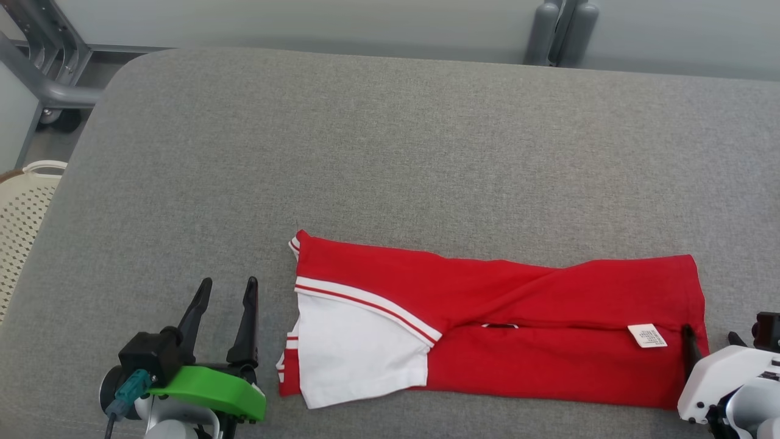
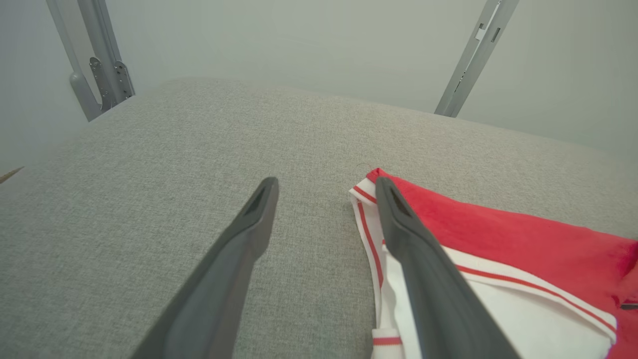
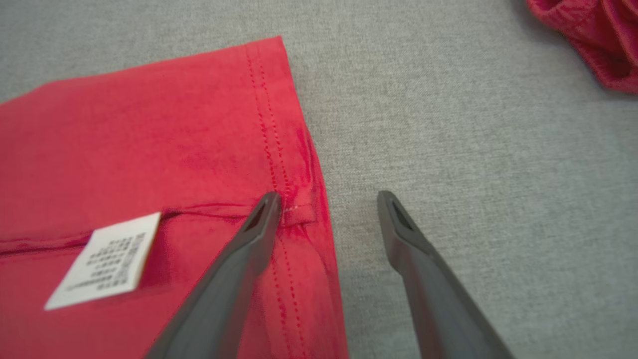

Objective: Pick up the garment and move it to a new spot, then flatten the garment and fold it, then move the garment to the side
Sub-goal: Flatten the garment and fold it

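Observation:
The garment point(image 1: 524, 329) is a red shirt with a white, red-striped sleeve, folded into a long band near the front of the grey cushioned surface point(image 1: 390, 152). My left gripper point(image 1: 226, 291) stands open just left of the sleeve end, with nothing between its fingers. In the left wrist view the left gripper point(image 2: 326, 192) has its right finger over the garment point(image 2: 498, 234) collar edge. My right gripper point(image 1: 710, 340) is open at the hem end. In the right wrist view the right gripper point(image 3: 329, 202) straddles the hem of the garment point(image 3: 149, 149), beside a white label point(image 3: 104, 259).
A cream perforated basket point(image 1: 24, 207) sits off the surface's left edge, with a grey metal frame point(image 1: 49, 79) behind it. Grey posts point(image 1: 560, 30) stand at the back. Another bunched red cloth point(image 3: 598, 40) lies beyond the hem in the right wrist view.

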